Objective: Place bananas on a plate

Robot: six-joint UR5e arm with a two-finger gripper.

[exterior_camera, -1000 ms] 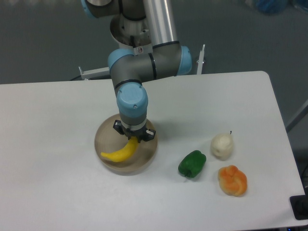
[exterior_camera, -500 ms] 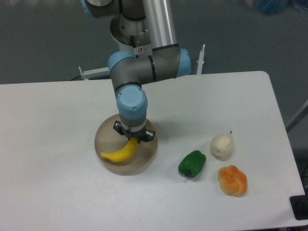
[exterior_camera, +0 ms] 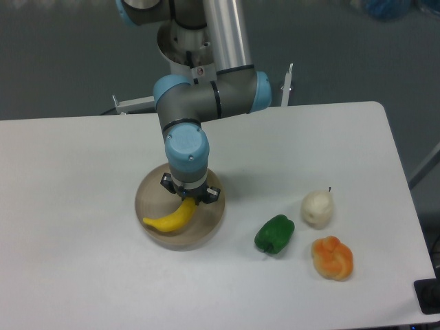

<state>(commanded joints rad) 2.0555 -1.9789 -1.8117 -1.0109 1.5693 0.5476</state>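
White tabletop (exterior_camera: 89,275) against a dark grey backdrop, with your single arm reaching straight down over the plate (exterior_camera: 213,221) near the table's middle. The banana (exterior_camera: 172,217) lies across the plate's front half, its long axis running from lower left up to the right, and its upper right end sits directly under the gripper (exterior_camera: 190,199). The fingers appear closed on that end, though the wrist housing hides the contact itself, so you cannot be sure how firmly it is held. The free tip points out toward the plate's left rim and seems to rest on or just above the plate surface. Off to the right, well apart from the plate, you have a green pepper (exterior_camera: 274,234), a pale pear-shaped fruit (exterior_camera: 317,208) and a lumpy orange fruit (exterior_camera: 333,258). Judged from this, the placing looks nearly done: what remains is for you to open the jaws and lift straight up, clear of the banana's raised end.
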